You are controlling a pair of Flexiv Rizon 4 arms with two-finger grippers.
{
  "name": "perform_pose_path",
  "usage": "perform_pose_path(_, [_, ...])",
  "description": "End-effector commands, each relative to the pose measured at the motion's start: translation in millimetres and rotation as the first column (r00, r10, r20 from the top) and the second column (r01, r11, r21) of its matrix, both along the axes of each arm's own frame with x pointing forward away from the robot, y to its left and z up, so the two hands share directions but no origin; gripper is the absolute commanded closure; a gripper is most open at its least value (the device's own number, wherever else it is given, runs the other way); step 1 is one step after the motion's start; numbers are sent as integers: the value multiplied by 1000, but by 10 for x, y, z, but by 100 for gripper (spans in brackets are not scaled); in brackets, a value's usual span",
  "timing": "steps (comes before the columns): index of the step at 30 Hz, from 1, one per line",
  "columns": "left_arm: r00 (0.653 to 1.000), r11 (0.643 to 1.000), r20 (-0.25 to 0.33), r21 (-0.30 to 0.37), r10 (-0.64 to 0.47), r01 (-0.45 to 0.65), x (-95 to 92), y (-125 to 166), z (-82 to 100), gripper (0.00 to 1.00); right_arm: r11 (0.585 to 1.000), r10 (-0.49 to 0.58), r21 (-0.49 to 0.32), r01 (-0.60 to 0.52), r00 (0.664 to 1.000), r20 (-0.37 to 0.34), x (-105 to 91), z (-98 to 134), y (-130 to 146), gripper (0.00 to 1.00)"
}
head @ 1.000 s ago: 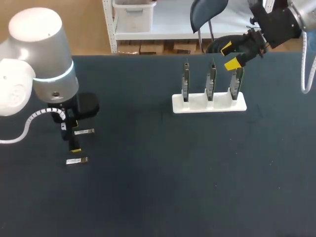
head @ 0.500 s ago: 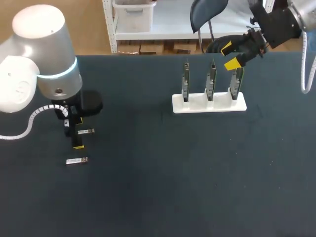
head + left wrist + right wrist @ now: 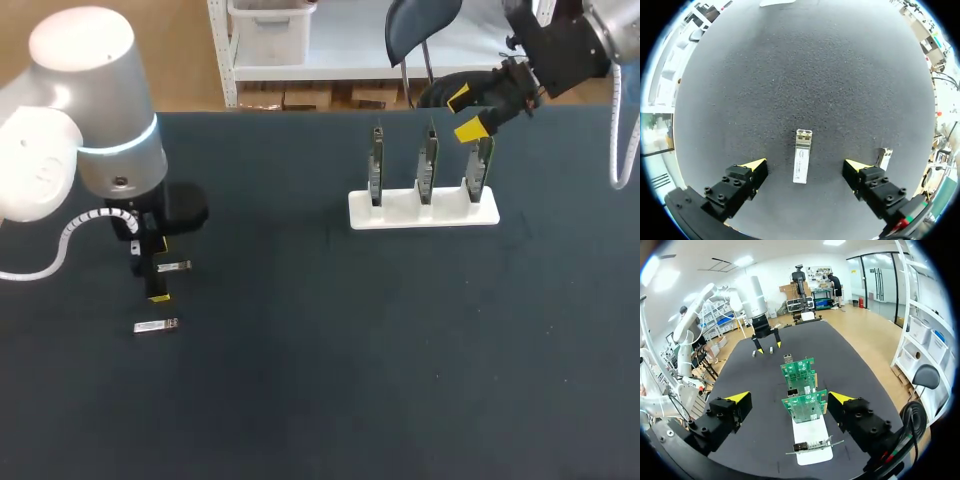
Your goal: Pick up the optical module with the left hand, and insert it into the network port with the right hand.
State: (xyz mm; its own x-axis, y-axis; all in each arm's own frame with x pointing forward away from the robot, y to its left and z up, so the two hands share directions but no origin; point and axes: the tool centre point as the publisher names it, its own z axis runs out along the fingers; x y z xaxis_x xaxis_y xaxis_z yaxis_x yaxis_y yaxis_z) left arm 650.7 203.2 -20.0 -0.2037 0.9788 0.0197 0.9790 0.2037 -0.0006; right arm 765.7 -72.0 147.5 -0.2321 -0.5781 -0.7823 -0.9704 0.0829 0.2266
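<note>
Our left claw (image 3: 805, 166) gapes empty astride the stiff, light-looking optical module (image 3: 801, 162); we'd pinch its long sides, 3 and 9 o'clock.

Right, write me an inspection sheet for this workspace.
Surface: dark table.
Job's things: one optical module lies between the fingers of the left gripper, touching neither; second module lies outside them; white holder carries three upright circuit boards.
Clutter: nothing seen.
Grippers: left gripper open; right gripper open by the rightmost board.
Cables: white coiled cable on left arm; white cable beside right arm.
Surroundings: nothing seen over the table.
</note>
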Motion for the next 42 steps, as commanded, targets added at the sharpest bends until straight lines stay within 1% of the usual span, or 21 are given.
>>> perform_pose_path(1, [1000,1000,-10,-8,-9,9,26,2,-41,68,1000,-3,-1,3,1000,3,-15,0,2,0])
perform_pose_path(2, [1000,1000,-11,-9,-9,9,24,-7,-40,100,1000,-3,-1,3,1000,3,-15,0,2,0])
perform_pose_path(21, [999,999,-19,-20,-27,26,49,-79,-26,100,1000,-3,-1,3,1000,3,-15,0,2,0])
perform_pose_path(24, [1000,999,-3,-36,-19,19,94,-112,-7,100,1000,-3,-1,3,1000,3,-15,0,2,0])
perform_pose_path(26, [1000,999,10,-51,-11,12,149,-159,49,100,1000,-3,-1,3,1000,3,-15,0,2,0])
perform_pose_path(29, [999,995,46,-97,14,-10,274,-232,139,100,1000,-3,-1,3,1000,3,-15,0,2,0])
perform_pose_path(32, [995,986,88,-164,52,-37,445,-355,279,100,1000,-3,-1,3,1000,3,-15,0,2,0])
perform_pose_path(35, [990,969,110,-240,91,-63,601,-471,408,100,1000,-3,-1,3,1000,3,-15,0,2,0])
perform_pose_path(38, [979,934,123,-338,163,-113,776,-562,563,100,1000,-3,-1,3,1000,3,-15,0,2,0])
perform_pose_path(41, [962,880,135,-450,236,-153,985,-665,742,100,1000,-3,-1,3,1000,3,-15,0,2,0])
perform_pose_path(42, [956,863,144,-479,257,-159,1059,-705,803,100,1000,-3,-1,3,1000,3,-15,0,2,0])
